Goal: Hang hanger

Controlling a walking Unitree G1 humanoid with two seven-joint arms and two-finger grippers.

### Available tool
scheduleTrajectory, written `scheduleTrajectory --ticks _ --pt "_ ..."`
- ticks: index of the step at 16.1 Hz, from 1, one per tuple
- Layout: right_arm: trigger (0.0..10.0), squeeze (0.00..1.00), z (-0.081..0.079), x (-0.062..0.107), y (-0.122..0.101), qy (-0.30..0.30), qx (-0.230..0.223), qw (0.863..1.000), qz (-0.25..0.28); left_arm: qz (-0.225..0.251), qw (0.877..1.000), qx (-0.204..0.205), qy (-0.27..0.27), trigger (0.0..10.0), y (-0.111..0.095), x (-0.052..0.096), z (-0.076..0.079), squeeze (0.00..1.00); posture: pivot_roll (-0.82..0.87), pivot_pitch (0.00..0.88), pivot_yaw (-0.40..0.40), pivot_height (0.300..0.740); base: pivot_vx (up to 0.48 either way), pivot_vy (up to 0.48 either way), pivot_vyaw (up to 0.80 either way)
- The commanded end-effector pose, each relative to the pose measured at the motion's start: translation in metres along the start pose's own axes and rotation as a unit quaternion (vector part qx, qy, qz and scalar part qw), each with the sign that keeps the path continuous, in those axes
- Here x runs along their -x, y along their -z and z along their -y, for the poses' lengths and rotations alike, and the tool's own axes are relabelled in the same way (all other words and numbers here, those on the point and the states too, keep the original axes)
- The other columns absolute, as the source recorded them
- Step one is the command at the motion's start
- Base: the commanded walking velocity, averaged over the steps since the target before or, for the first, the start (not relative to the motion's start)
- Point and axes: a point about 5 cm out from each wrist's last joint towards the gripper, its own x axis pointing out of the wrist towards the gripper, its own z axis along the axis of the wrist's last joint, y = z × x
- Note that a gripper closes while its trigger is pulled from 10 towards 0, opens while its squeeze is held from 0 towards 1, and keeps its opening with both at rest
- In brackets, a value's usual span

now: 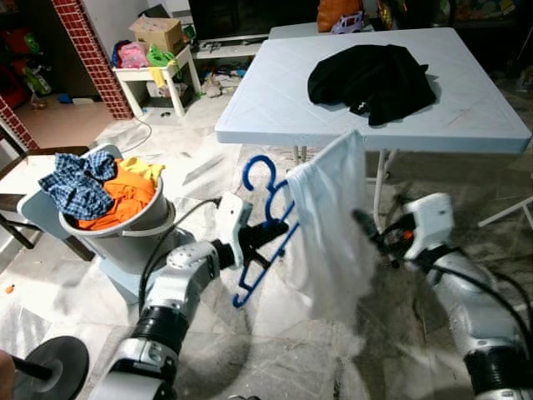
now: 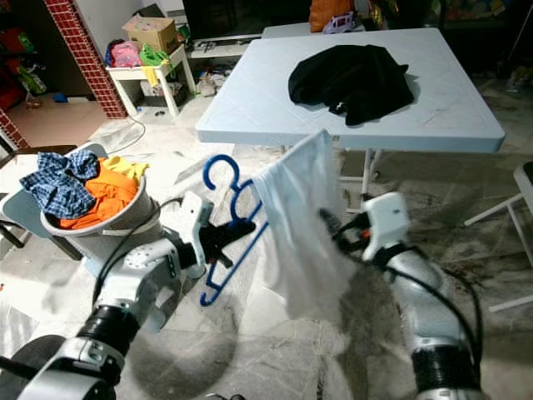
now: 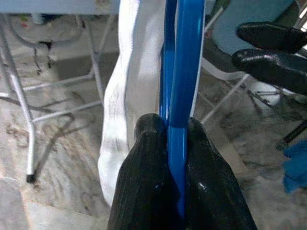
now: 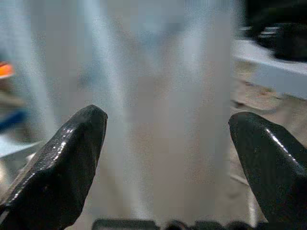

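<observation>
A blue plastic hanger (image 1: 260, 229) is held up in front of me, its hook pointing up. A white garment (image 1: 331, 225) drapes over its right end and hangs down. My left gripper (image 1: 268, 236) is shut on the hanger's bar; in the left wrist view the two black fingers (image 3: 148, 191) pinch the blue bar (image 3: 181, 86). My right gripper (image 1: 364, 223) stands open just to the right of the white garment (image 4: 158, 105), its fingers (image 4: 67, 158) spread wide with the cloth close ahead.
A light blue folding table (image 1: 275, 108) stands ahead with a black garment (image 1: 371, 79) on it. At my left a grey bucket (image 1: 125, 229) holds orange and checked clothes. A small white side table (image 1: 158, 75) with a box stands at the back left.
</observation>
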Motion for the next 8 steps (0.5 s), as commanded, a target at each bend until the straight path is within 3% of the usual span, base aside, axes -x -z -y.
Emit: scheduleTrajectory --ticks 1,4,5,6,7,8 --pt "10.0 1.00 -0.014 -0.001 -0.006 -0.060 -0.009 0.998 -0.007 0.015 1.000 -0.015 0.019 0.0 -0.011 0.003 0.000 0.00 -0.18 0.000 0.151 0.740 0.000 0.000 0.00" --pt "10.0 0.96 -0.011 0.002 -0.013 -0.086 -0.047 0.995 -0.020 0.008 0.999 -0.022 0.026 0.0 -0.014 0.002 -0.002 0.00 -0.18 0.000 0.156 0.740 0.000 0.000 0.00" --pt "10.0 0.71 -0.009 0.000 -0.015 -0.081 -0.042 0.996 -0.019 0.011 0.999 -0.023 0.035 0.0 -0.017 -0.001 0.000 0.00 -0.19 0.000 0.158 0.740 0.000 0.000 0.00" --pt "10.0 0.62 -0.009 -0.002 -0.015 -0.074 -0.040 0.996 -0.020 0.014 0.999 -0.023 0.044 0.0 -0.020 -0.003 0.002 0.00 -0.19 0.000 0.158 0.740 0.000 0.000 0.00" --pt "10.0 0.10 -0.012 -0.005 -0.015 -0.059 -0.051 0.997 -0.026 0.018 0.998 -0.023 0.058 0.0 -0.023 -0.006 0.008 0.00 -0.19 0.000 0.162 0.740 0.000 0.000 0.00" --pt "10.0 0.00 -0.015 -0.007 -0.015 -0.055 -0.051 0.997 -0.028 0.023 0.997 -0.020 0.069 0.0 -0.025 -0.008 0.011 0.00 -0.19 0.000 0.162 0.740 0.000 0.000 0.00"
